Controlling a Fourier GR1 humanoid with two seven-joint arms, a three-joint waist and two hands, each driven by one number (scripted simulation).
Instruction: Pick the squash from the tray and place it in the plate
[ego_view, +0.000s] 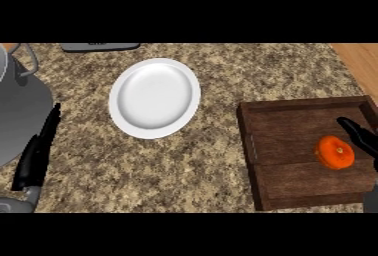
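Your right hand's fingers (353, 129) reach in from the view's right edge, stretched out fairly straight and holding nothing. They lie just up and to the right of the squash (336, 152); you cannot tell whether they touch it. The rest of that right hand (367, 144) is cut off by the edge.

The squash, orange and round, sits in the right part of the dark wooden tray (291, 127), about midway between the tray's far and near sides. The tray stands on the speckled desk (214, 170) at the right.

The white plate (155, 97) lies well apart from the tray, up and to the left, with nothing on it.

Your left hand (37, 150) shows at the left edge, fingers straight and pointing up, resting beside a big grey pot (18, 112). A flat grey thing (100, 47) shows at the top edge.
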